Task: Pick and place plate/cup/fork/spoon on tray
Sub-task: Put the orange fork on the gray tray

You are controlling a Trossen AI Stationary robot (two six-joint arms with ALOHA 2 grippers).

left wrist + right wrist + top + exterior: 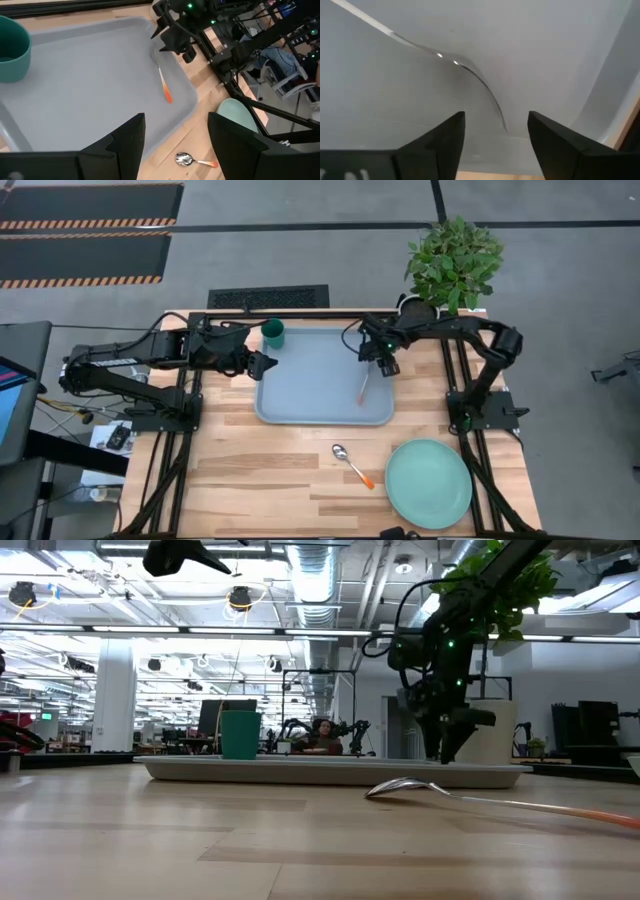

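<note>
The fork lies inside the tray, near its right edge, orange handle toward the front of the table and tines toward the back. My right fingers hover just over the tine end, spread wide with nothing between them; in my right wrist view the curved tines rest on the tray floor ahead of the gap. So I judge the fork step not quite finished: it is down, released, but I still need to shift it before I lift clear.

The cup stands upright in the tray's back left corner, so that one looks done. My left fingers hang at the tray's left edge, just in front of the cup, also wide apart and empty.

Two things are not yet on the tray. The spoon lies on the bare table in front of the tray, bowl pointing toward the tray and orange handle angled toward the front right. The plate sits at the front right corner of the table, just beside the spoon's handle but apart from it.

Once the fork is shifted, I would raise my right arm straight up so I don't drag the fork, swing toward the front, and come down across the spoon's slim handle. It lies flat on the wood, so the pinch must be low and square.
</note>
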